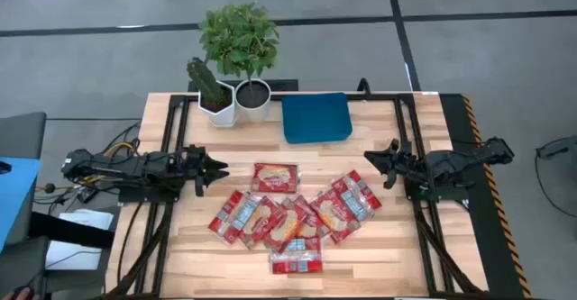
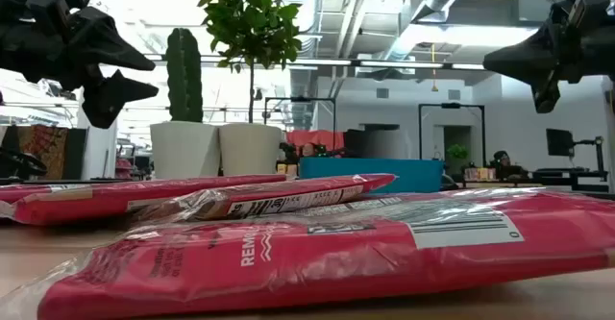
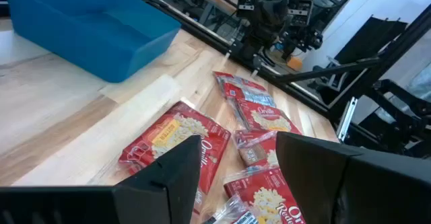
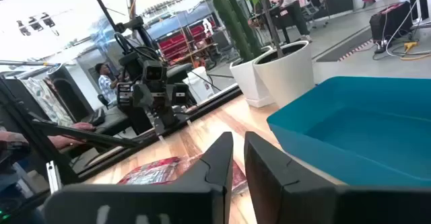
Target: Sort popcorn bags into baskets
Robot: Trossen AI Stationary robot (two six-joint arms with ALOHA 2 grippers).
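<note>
Several red popcorn bags [image 1: 288,221] lie flat on the wooden table, overlapping in a fan near its middle. One bag [image 1: 275,177] lies apart, closer to the blue tray [image 1: 315,118], which stands at the far edge with nothing in it. My left gripper [image 1: 219,168] hovers open above the table, left of the bags; in its wrist view [image 3: 236,143] the bags [image 3: 178,140] lie ahead of it. My right gripper [image 1: 370,158] hovers right of the bags, with its fingers [image 4: 237,138] almost together and holding nothing.
Two white pots, one with a cactus [image 1: 215,93] and one with a leafy plant [image 1: 252,91], stand at the far edge left of the tray. Black frame rails [image 1: 406,138] run along both table sides. Bare wood lies between the bags and the tray.
</note>
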